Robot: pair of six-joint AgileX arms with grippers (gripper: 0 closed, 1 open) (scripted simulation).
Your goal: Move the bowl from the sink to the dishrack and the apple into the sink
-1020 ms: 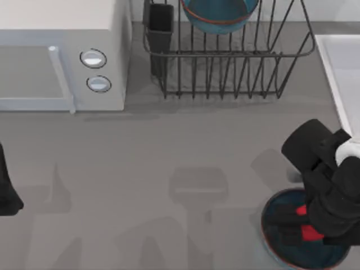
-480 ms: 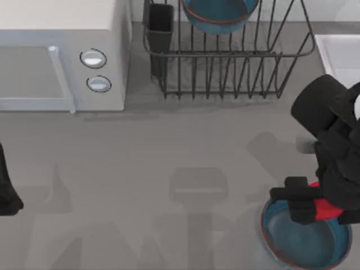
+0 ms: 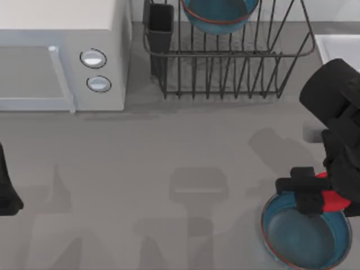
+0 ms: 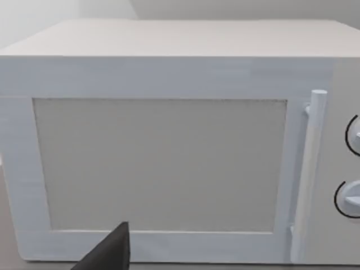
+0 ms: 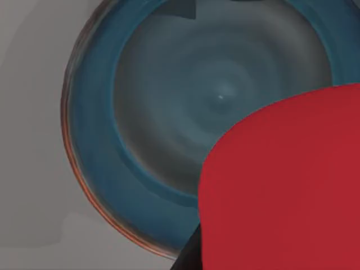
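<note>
My right gripper (image 3: pixel 325 197) is shut on the red apple (image 3: pixel 335 202), holding it above the far edge of the shallow dark-blue dish (image 3: pixel 301 239) at the table's front right. The right wrist view looks down past the apple (image 5: pixel 281 185) onto the bare dish (image 5: pixel 169 112) below. The teal bowl (image 3: pixel 216 14) sits in the black wire dishrack (image 3: pixel 225 67) at the back. A corner of the white sink (image 3: pixel 327 48) shows at the right edge, behind the right arm. My left arm (image 3: pixel 7 188) is parked at the left edge.
A white microwave (image 3: pixel 62 56) with two round knobs stands at the back left, close in front of the left wrist camera as the microwave (image 4: pixel 163 163). The dishrack's dark cutlery cup (image 3: pixel 161 22) is at its left corner. Bare grey table spans the middle.
The right gripper has lifted the apple out of the blue dish and carried it up and back towards the sink. The left arm has not moved.
</note>
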